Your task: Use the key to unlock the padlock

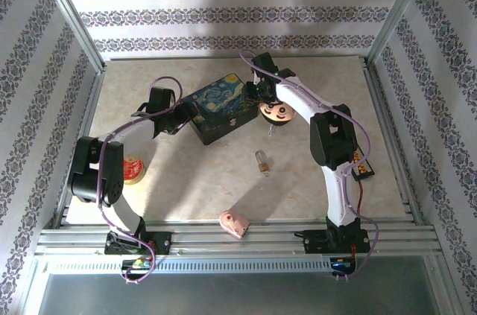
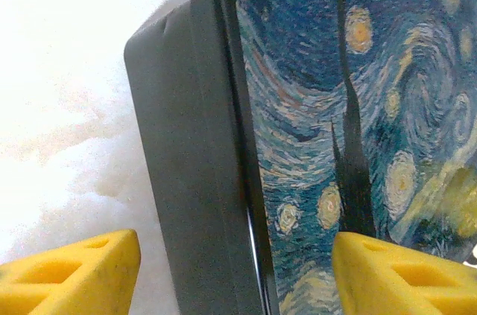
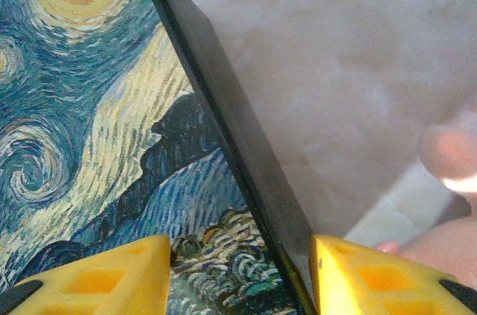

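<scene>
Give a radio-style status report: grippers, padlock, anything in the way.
Left gripper open, astride painted box edge. Right gripper open, astride opposite edge. Padlock lying on table, untouched.

Count with me: the left gripper (image 2: 235,278) and the right gripper (image 3: 238,278) make two grippers, and each one shows two yellow pads (image 2: 74,274). On the table (image 1: 320,99) there's one painted box (image 1: 218,110) up near 12 o'clock, one padlock (image 1: 261,160) just right of centre, one pink wedge (image 1: 235,223) at 6 o'clock and one round yellow-and-red object (image 1: 133,169) at 8 o'clock. Add one small black device (image 1: 363,170) at 4 o'clock, plus what looks like a round pinkish object with a face at 1 o'clock.
</scene>
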Robot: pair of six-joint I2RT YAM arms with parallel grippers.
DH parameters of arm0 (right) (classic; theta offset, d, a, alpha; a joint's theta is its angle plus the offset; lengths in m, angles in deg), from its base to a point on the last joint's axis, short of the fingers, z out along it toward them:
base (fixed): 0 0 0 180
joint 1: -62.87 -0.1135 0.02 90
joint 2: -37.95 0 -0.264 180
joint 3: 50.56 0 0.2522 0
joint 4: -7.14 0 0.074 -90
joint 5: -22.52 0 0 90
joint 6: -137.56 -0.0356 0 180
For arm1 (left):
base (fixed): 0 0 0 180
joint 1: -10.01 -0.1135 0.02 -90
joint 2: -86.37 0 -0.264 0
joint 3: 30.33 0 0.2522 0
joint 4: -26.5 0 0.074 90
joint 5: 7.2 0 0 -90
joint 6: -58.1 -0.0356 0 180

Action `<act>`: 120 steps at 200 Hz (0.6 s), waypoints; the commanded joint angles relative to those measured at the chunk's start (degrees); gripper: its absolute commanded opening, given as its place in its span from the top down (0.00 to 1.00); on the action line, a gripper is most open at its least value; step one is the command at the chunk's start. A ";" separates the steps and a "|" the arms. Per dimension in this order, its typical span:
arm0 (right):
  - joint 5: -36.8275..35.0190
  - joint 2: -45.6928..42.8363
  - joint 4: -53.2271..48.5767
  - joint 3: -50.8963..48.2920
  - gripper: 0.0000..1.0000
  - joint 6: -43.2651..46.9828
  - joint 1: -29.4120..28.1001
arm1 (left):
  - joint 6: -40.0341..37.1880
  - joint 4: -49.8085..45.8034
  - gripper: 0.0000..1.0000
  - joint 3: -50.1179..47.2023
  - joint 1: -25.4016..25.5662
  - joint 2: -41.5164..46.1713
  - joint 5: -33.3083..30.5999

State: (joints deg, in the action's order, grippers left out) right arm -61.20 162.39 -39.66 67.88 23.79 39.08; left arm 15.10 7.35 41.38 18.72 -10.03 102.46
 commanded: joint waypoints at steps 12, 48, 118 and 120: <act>2.49 -4.88 -0.61 -6.84 0.53 -2.94 -2.84 | -1.59 -0.70 0.43 1.91 1.04 -1.42 0.23; 2.34 -9.39 1.52 -12.72 0.53 -5.62 -6.26 | -1.89 -0.73 0.51 2.33 1.30 -1.35 0.30; -1.44 -17.30 5.67 -24.50 0.51 -13.68 -11.93 | -0.75 -0.07 0.56 -0.92 2.98 0.89 1.98; -1.49 -17.50 5.85 -24.81 0.51 -13.92 -11.90 | -0.70 -0.04 0.56 -1.16 3.00 0.98 1.99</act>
State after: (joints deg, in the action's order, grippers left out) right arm -65.92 147.35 -35.68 46.64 14.26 30.42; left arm 13.68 7.42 42.23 19.03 -10.32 100.30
